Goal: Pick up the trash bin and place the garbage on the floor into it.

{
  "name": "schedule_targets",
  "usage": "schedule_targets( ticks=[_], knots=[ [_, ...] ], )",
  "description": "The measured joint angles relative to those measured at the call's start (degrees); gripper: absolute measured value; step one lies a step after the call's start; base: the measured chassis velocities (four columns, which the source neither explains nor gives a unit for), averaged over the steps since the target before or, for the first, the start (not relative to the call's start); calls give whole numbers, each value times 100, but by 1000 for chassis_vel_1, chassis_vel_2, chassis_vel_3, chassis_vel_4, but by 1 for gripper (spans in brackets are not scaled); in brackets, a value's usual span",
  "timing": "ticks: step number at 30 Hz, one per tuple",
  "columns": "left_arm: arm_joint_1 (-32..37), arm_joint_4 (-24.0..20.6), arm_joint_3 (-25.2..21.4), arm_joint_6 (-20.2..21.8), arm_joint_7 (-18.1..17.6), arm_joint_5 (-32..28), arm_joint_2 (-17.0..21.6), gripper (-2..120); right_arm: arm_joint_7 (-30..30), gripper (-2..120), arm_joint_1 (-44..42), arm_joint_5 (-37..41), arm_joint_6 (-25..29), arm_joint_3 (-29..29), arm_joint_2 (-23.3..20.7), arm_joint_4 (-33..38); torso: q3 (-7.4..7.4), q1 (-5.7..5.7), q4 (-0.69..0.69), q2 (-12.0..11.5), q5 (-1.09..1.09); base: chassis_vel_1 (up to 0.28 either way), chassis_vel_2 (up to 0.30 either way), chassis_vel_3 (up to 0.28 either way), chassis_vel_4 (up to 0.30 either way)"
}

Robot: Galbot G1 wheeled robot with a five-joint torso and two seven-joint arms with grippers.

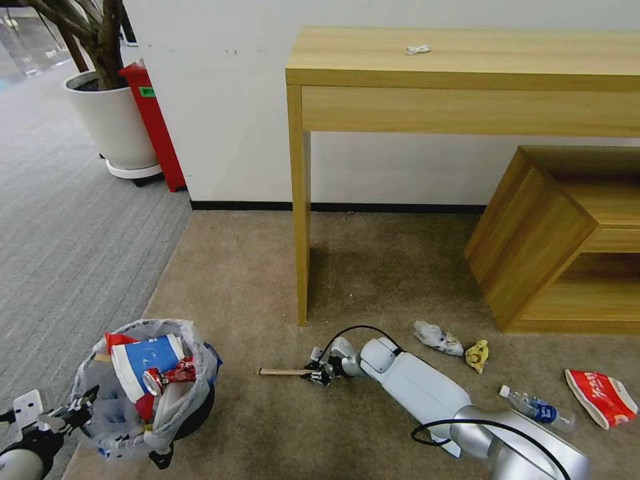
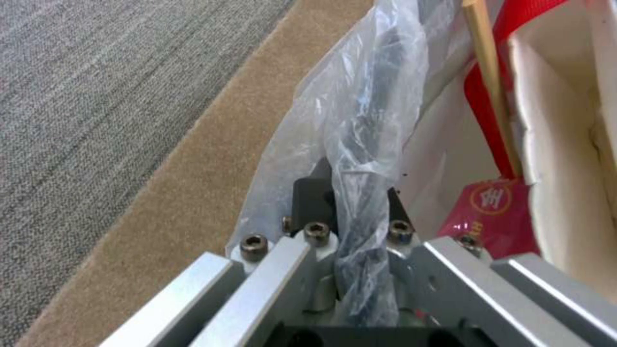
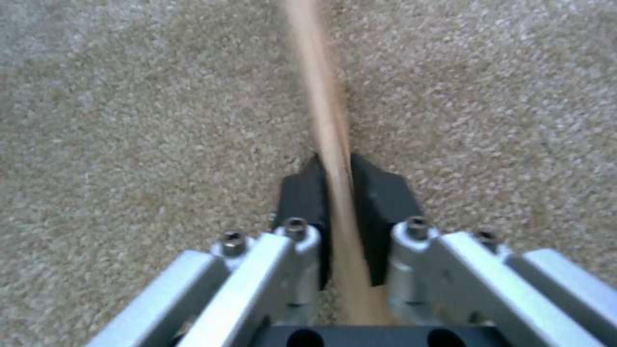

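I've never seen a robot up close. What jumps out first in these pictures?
The right end effector pinches a wooden stick low on the beige carpet. At the robot's left, the left end effector grips the rim of a trash bin stuffed with litter.

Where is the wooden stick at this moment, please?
In the head view the wooden stick lies on the beige floor just right of the trash bin, its right end clamped in the right gripper.
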Motion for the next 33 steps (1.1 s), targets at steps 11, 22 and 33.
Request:
schedule_targets(
  ticks=[11,22,33],
  knots=[
    [36,-13,-26,0,8,-45,29,0,411,0,-244,262,-97,580,-125,770,1,1,-2,-1,-1,0,0,0,0],
    [-27,-7,150,0,-14,-21,152,0,960,0,-651,1506,-426,1341,-608,3179,-1,1,-3,-1,-2,0,0,0,0],
    [-288,111,666,0,-95,73,663,0,1728,0,-707,2259,-702,1526,-480,4891,0,1,-1,-1,-2,0,0,0,0]
  ],
)
